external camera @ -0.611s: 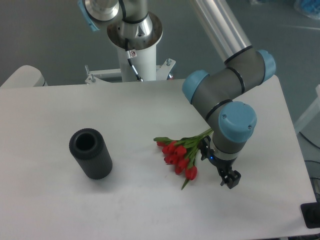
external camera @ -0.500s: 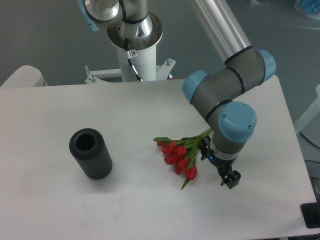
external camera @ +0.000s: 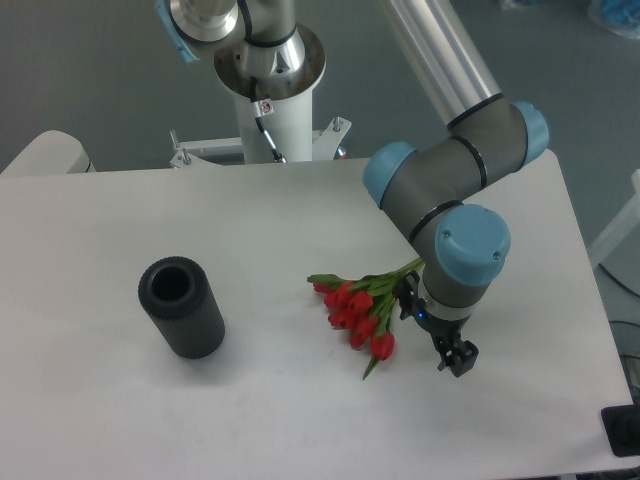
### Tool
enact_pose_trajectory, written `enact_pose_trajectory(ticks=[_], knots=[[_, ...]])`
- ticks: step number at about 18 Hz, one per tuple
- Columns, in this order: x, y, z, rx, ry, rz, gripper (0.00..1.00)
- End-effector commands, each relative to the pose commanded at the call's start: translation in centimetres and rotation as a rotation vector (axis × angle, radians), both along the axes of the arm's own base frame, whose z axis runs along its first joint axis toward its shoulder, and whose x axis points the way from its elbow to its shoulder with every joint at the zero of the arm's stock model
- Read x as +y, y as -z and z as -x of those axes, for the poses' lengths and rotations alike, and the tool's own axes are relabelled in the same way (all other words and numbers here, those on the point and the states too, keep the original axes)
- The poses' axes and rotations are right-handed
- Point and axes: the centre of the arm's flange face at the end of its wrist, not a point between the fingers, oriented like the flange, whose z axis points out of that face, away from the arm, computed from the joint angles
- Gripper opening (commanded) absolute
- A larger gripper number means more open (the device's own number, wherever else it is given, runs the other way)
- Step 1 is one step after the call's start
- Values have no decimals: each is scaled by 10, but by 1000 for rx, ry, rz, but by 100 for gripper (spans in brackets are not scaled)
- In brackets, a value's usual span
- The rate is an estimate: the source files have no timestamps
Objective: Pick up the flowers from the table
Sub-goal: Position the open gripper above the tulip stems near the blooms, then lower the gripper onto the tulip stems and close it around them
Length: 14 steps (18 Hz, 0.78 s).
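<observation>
The flowers (external camera: 358,308), a bunch of red tulip buds with green stems, lie on the white table (external camera: 250,230) right of centre. The buds point to the lower left. The stems run up and right and vanish behind my wrist. My gripper (external camera: 432,328) hangs low over the table just right of the buds. One dark finger (external camera: 408,300) shows by the stems and the other finger (external camera: 458,357) sticks out to the lower right, so the jaws stand apart. Nothing shows gripped between them.
A black ribbed cylinder (external camera: 181,307) lies on the left half of the table, well away from the flowers. The arm's white base column (external camera: 272,110) stands behind the far edge. The table's right edge (external camera: 590,300) is close to my wrist.
The wrist and gripper have barely moved. The flowers and the cylinder have not moved.
</observation>
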Motion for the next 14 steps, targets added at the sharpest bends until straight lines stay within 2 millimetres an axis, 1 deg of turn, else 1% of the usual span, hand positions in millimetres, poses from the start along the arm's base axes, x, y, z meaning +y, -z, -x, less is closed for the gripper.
enact_pose_trajectory(ticks=[1, 4, 5, 7, 9, 12, 14], knots=[[-5, 4, -1, -9, -2, 6, 100], [-10, 4, -6, -10, 26, 20, 100], [-13, 8, -9, -13, 26, 30, 100], [-23, 6, -7, -16, 16, 31, 100], [-38, 0, 0, -13, 5, 29, 100], [-70, 0, 12, -23, 17, 29, 100], [-82, 3, 13, -32, 23, 31, 100]])
